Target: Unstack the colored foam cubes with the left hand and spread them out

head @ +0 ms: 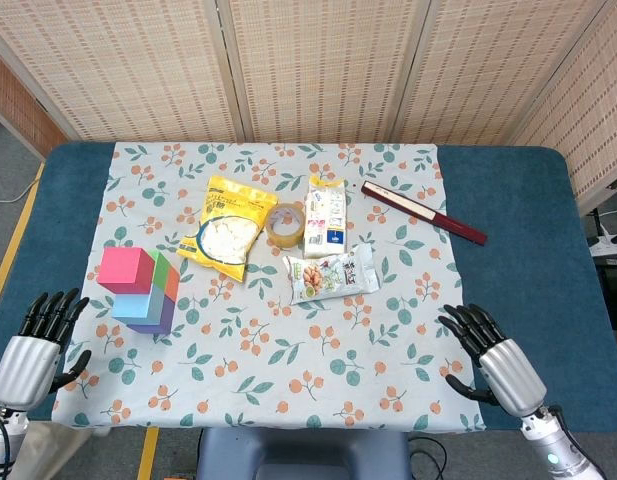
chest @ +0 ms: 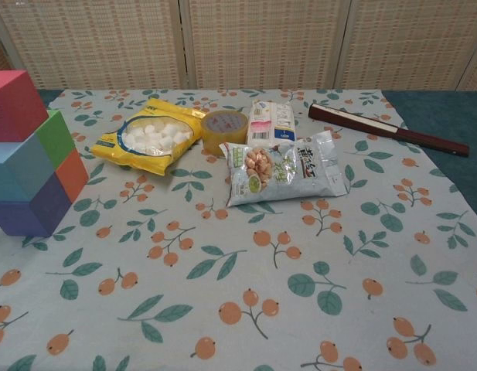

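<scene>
Foam cubes (head: pixel 140 289) sit stacked at the left side of the floral cloth (head: pixel 288 370) on the worktop: pink on top, light blue beneath, with green, orange and purple faces showing beside and below. Left hand (head: pixel 36 345) hovers by the near-left cloth edge, fingers spread, holding nothing, near the stack but apart from it; right hand (head: pixel 493 355) hovers spread and unladen at the near-right edge. Behind: yellow snack bag (head: pixel 226 227), tape roll (head: pixel 286 223), small carton (head: pixel 326 216), silvery-white snack packet (head: pixel 333 273), dark red folded fan (head: pixel 424 212).
</scene>
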